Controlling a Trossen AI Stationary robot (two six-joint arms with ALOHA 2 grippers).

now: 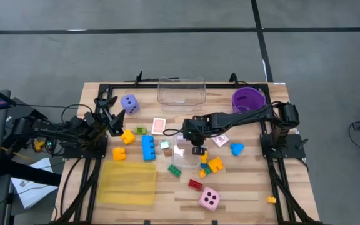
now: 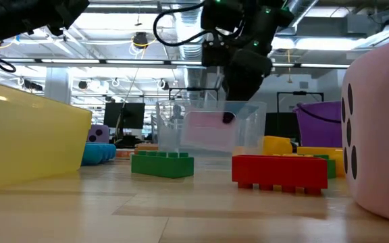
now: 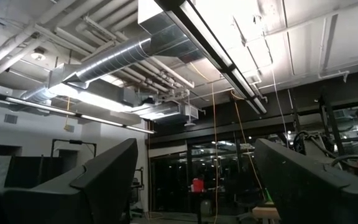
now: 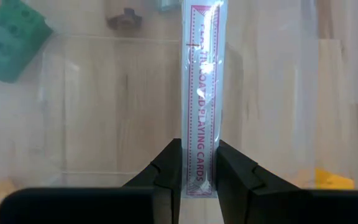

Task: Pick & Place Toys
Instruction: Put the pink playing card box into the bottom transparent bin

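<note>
The right gripper (image 4: 199, 167) was pinched on a small pack of playing cards (image 4: 202, 93) above a small clear box (image 4: 135, 106), left gripper (image 3: 194, 180) idle and wide open (empty), and most toys looked unsorted around that box.

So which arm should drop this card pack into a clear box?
Right. Its pincer is already shut on the card pack above a clear box, while the left pincer waits open at the table's left edge.
</note>
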